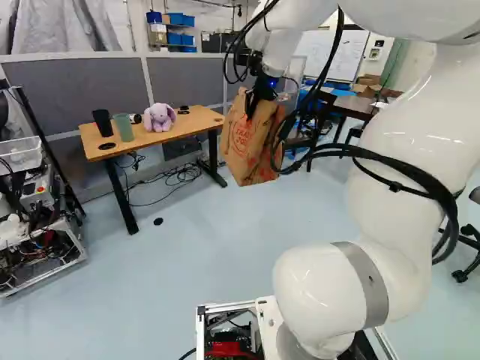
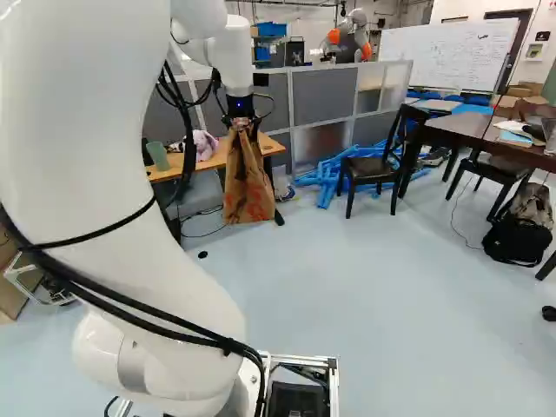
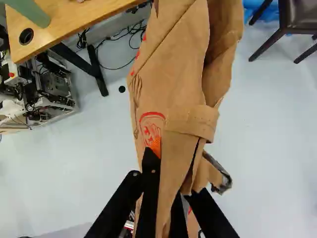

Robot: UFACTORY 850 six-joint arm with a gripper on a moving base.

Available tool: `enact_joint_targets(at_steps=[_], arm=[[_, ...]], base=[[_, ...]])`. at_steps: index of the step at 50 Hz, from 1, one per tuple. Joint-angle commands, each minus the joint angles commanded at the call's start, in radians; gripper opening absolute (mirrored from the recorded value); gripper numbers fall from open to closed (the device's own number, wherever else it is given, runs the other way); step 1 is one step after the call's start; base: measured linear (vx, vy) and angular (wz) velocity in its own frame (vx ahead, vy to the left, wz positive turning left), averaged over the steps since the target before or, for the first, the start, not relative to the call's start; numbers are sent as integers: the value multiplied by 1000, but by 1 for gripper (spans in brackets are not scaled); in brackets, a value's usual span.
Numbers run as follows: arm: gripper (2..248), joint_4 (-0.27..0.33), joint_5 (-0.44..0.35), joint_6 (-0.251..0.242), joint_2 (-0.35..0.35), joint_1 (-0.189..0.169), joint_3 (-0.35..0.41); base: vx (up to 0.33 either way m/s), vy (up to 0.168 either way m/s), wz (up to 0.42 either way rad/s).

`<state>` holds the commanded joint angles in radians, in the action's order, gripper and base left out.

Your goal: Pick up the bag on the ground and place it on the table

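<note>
The white arm [image 1: 405,127] reaches out from its base, its gripper [image 2: 242,126] pinching the paper bag [image 1: 251,146] near the top. The bag hangs off the floor, so the picking up is done. Beyond the gripper, the table [image 1: 196,121] awaits; the bag hangs by its top in the left base view. I reckon it needs carrying over the near edge, lowering and releasing.
</note>
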<state>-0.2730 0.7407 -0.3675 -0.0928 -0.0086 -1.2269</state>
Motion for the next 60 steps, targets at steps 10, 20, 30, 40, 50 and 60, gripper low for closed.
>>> enact_joint_targets(at_steps=[10,20,30,40,50,60], arm=[[21,0,0,0,0,0,0],[21,0,0,0,0,0,0],[21,0,0,0,0,0,0],[21,0,0,0,0,0,0],[21,0,0,0,0,0,0],[21,0,0,0,0,0,0]], base=[[133,2,-2],[192,4,0],[195,4,-3],[194,3,-5],[198,3,-3],[190,35,165]])
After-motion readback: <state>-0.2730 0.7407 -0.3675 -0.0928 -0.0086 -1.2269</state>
